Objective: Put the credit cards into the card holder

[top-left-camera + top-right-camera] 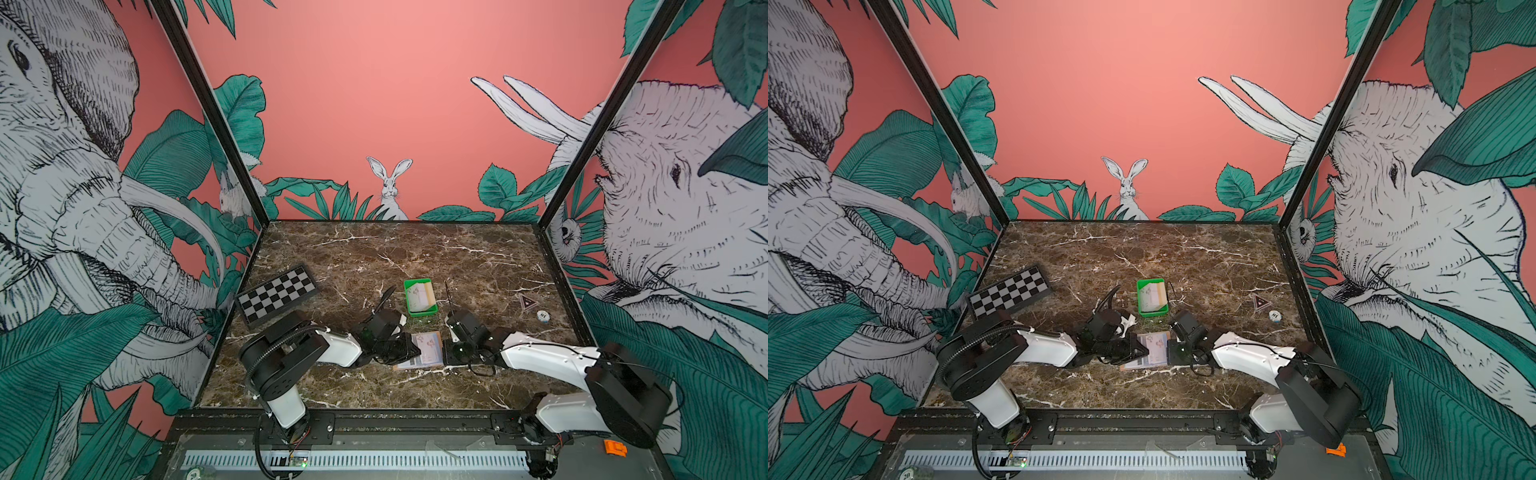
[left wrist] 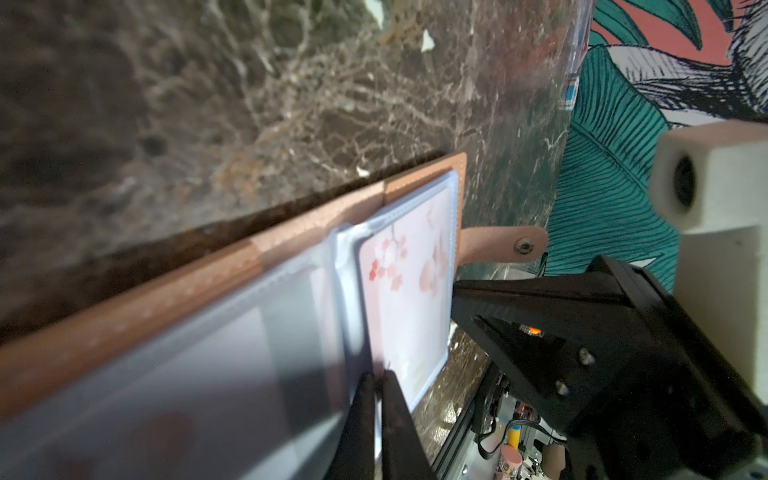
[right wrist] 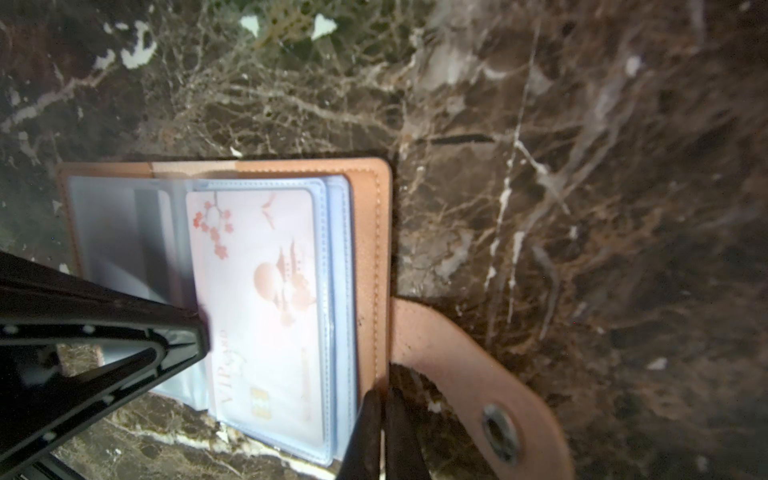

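Note:
The tan card holder (image 1: 432, 358) (image 2: 208, 282) (image 3: 370, 249) lies open on the marble between both arms. One of the credit cards (image 2: 411, 291) (image 3: 257, 299), pale with red blossoms, sits in a clear bluish sleeve on the strap side. My left gripper (image 1: 417, 348) (image 2: 376, 380) is shut, its tips touching that card's spine-side edge. Whether the thin pale strip in the slit is pinched I cannot tell. My right gripper (image 1: 444, 352) (image 3: 380, 395) is shut, its tips on the cover's edge beside the snap strap (image 3: 465, 365). More credit cards (image 1: 420, 297) (image 1: 1153, 297) lie in a green tray.
The green tray (image 1: 417, 281) (image 1: 1150, 281) stands just behind the holder. A folded chessboard (image 1: 276, 293) lies at the left wall. A poker chip (image 1: 542, 316) and a triangular sticker (image 1: 528, 301) are at the right. Walls close three sides.

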